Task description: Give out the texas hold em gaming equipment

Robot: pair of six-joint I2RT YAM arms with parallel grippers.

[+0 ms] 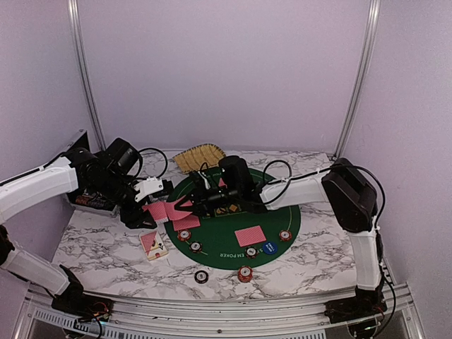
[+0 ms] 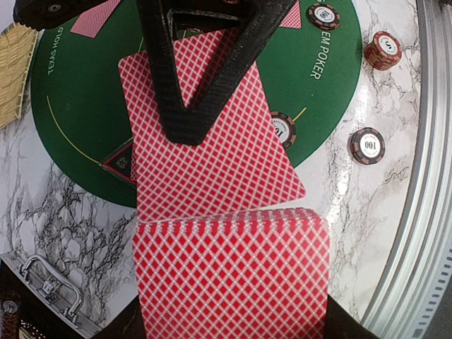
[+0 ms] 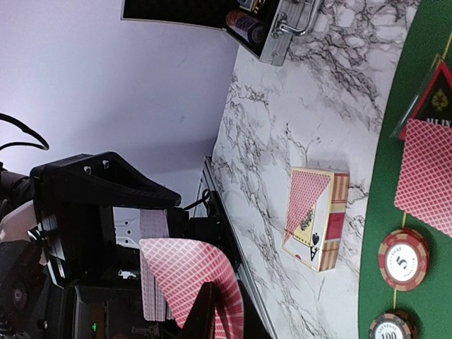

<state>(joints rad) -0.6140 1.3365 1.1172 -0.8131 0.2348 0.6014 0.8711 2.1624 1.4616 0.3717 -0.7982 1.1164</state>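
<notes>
My left gripper [image 2: 233,328] is shut on a deck of red-backed playing cards [image 2: 233,275], held above the table's left side [image 1: 161,210]. My right gripper [image 2: 187,131] is shut on the top card [image 2: 226,169], which is slid partly off the deck and bends in the right wrist view [image 3: 180,272]. On the green poker mat [image 1: 282,212] lie another red card [image 1: 250,236], a blue button [image 1: 268,247], a black triangular button [image 3: 438,99] and striped chips [image 1: 185,235]. Another chip and a stack of chips [image 1: 244,273] [image 1: 202,276] sit on the marble in front of the mat.
A card box [image 1: 153,245] lies on the marble left of the mat. The yellow woven basket [image 1: 199,157] stands behind the mat. The silver metal case [image 3: 282,25] sits open at the far left. A metal rail [image 2: 424,212] runs along the near table edge.
</notes>
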